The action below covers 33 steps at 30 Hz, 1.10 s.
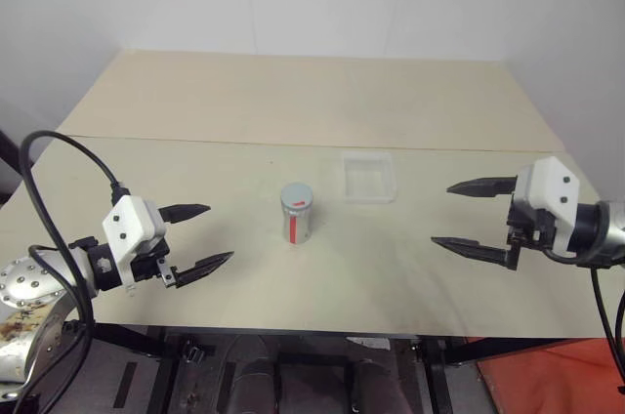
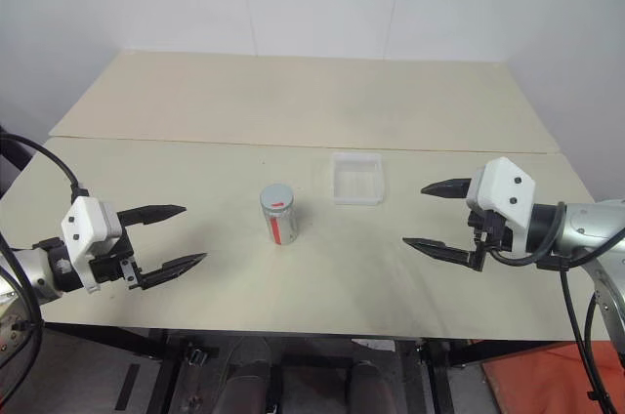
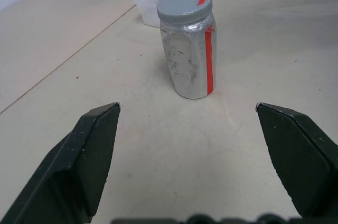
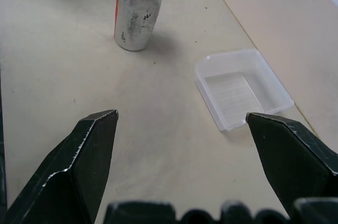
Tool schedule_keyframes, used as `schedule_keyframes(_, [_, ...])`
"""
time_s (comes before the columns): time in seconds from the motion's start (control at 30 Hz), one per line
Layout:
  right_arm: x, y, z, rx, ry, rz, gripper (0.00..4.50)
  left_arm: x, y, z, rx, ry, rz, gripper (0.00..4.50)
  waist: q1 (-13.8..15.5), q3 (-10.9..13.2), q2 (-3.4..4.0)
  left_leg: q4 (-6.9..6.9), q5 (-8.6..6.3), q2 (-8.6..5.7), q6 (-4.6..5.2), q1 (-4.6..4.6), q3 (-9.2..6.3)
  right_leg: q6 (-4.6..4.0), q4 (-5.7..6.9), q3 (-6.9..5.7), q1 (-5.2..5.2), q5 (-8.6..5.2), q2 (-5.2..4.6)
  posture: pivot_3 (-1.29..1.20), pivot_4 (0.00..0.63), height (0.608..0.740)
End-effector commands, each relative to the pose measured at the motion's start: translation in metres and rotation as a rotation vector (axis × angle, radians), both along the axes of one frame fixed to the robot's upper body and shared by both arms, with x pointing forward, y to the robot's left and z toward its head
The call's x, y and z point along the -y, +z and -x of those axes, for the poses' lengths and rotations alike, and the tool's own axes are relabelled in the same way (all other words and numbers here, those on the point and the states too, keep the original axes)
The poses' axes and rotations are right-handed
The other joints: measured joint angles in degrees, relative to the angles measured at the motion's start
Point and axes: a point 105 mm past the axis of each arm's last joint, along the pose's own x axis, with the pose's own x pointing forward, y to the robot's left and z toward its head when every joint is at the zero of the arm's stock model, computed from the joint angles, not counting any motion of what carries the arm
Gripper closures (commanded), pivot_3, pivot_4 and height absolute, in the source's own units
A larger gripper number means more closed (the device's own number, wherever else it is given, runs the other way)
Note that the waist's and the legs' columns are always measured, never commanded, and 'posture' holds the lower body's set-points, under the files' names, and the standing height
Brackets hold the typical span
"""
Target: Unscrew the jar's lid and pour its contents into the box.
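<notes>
Both tools sit spread wide and empty, touching nothing we can see. Left tool hangs over the surface to the jar's left, right tool well off to its right. Jar stands upright mid-surface between them, grey lid on. Box lies just behind and to the right of the jar, apart from it.

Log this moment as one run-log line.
left hand: open, empty | right hand: open, empty | jar: upright on table, lid on | box: empty, beside jar | stage: pre-grasp
</notes>
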Motion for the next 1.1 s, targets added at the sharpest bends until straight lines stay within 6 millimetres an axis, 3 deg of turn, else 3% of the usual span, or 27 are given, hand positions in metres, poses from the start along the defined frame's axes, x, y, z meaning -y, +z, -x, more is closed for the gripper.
schedule_keyframes(0.03, [0.001,0.004,0.003,0.042,-0.007,0.045,0.00,0.006,0.010,-0.007,0.122,0.067,0.048,0.02,0.1,0.0,0.02,0.00,0.00,0.00,0.00,0.00,0.00,0.00,-0.01,0.00,0.01,0.00,0.00,0.00,0.150,0.740])
schedule_keyframes(0.3, [0.001,-0.004,0.002,0.024,-0.021,0.047,0.00,0.041,-0.033,0.007,0.214,0.252,0.327,0.02,-0.1,0.0,-0.03,0.02,0.00,-0.09,0.01,-0.01,0.01,0.06,-0.01,0.07,0.05,0.06,-0.07,0.00,0.150,0.740])
schedule_keyframes(0.47, [0.001,-0.005,-0.002,0.026,-0.019,0.052,0.00,0.063,-0.052,-0.002,0.238,0.358,0.426,0.02,0.3,0.0,-0.03,0.15,0.04,-0.14,0.07,0.04,-0.07,-0.11,-0.04,0.07,0.15,-0.05,-0.04,0.00,0.150,0.740])
schedule_keyframes(0.67, [-0.001,-0.005,0.001,0.017,-0.011,0.058,0.00,0.097,-0.061,-0.015,0.220,0.382,0.475,0.02,0.1,0.0,-0.03,0.17,0.05,-0.16,0.09,0.01,-0.07,0.31,-0.05,0.11,0.13,0.09,-0.03,0.00,0.150,0.740])
schedule_keyframes(1.1, [0.004,0.001,0.008,0.017,-0.041,0.081,0.00,0.105,-0.071,-0.034,0.226,0.569,0.519,0.02,0.1,0.0,-0.04,0.16,0.05,-0.20,0.09,-0.02,-0.11,0.39,-0.07,0.12,0.12,0.09,-0.03,0.00,0.150,0.740])
